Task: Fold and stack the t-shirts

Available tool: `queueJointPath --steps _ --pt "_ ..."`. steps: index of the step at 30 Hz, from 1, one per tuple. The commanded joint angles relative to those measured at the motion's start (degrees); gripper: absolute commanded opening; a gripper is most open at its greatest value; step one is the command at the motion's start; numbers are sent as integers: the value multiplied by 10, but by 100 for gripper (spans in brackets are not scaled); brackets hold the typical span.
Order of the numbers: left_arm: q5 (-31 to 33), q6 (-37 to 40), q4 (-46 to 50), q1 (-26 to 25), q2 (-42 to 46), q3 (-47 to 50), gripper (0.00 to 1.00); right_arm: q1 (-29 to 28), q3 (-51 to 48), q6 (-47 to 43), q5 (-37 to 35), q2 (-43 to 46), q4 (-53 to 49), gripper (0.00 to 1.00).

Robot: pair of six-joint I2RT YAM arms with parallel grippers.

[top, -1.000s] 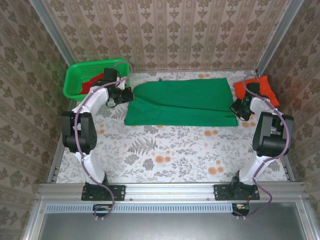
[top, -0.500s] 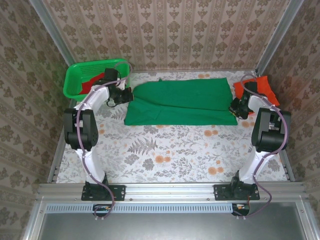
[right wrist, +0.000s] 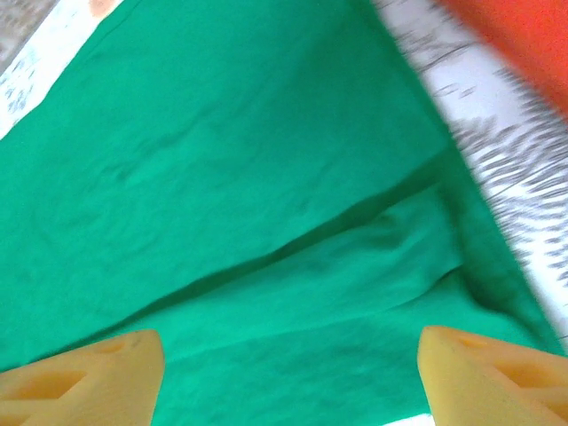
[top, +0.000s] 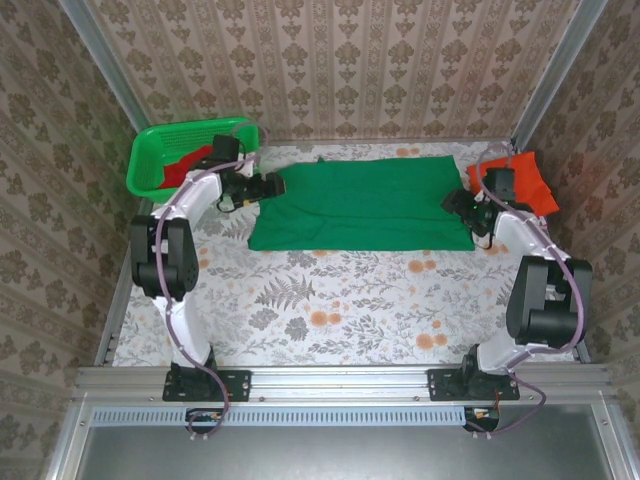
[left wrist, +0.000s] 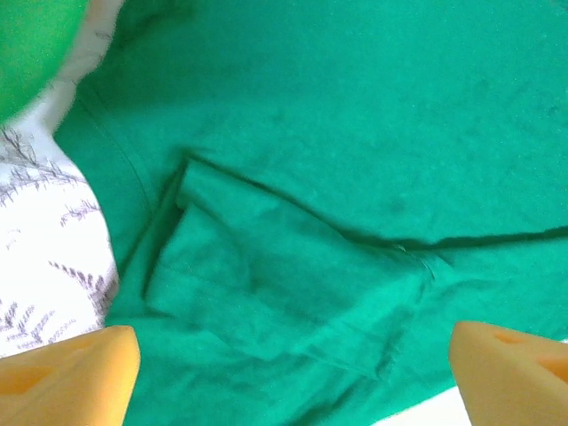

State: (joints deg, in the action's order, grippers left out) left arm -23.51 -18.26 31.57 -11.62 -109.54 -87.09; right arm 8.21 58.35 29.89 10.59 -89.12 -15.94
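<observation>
**Layout and clearances.** The dark green t-shirt [top: 360, 205] lies flat on the far half of the worktop [top: 350, 305], folded into a long rectangle. Its near edge runs straight from left to right. Its far edge lies close to the back wall. The near half of the worktop, between the t-shirt and the arm bases, is bare patterned surface.

At the left end, the t-shirt stops near the green basket [top: 146, 165] in the far-left corner. The red t-shirt [top: 178, 170] lies inside the basket. At the right end, the t-shirt lies just beside the orange-red t-shirt [top: 528, 182], which is folded in the far-right corner against the side wall.

**End effectors.** The left end effector [top: 272, 186] hangs over the left end of the dark green t-shirt. Its yellow fingertips [left wrist: 71, 373] are spread wide and hold nothing. Below them, a folded-in sleeve [left wrist: 266, 284] lies on top of the cloth.

The right end effector [top: 452, 200] hangs over the right end. Its fingertips [right wrist: 80, 377] are also spread wide and hold nothing.

**Change from one second earlier.** Both end effectors were closed on the ends of the t-shirt and have since let go. The left end of the t-shirt lies almost as before. The right arm's elbow has swung toward the near edge.
</observation>
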Motion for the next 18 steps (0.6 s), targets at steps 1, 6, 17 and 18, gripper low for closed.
queueJointPath --steps 1,6,17,18 --pt "11 -30 -56 -26 70 69 92 -39 -34 -1 -7 5 25 76" --pt "-5 -89 -183 -47 82 186 92 -50 -42 20 6 -49 29 76" --pt "42 -95 -261 -38 78 301 92 -18 -58 19 15 -97 -21 76" --pt "44 -96 -262 -37 85 314 92 -16 -65 18 7 -88 -29 76"
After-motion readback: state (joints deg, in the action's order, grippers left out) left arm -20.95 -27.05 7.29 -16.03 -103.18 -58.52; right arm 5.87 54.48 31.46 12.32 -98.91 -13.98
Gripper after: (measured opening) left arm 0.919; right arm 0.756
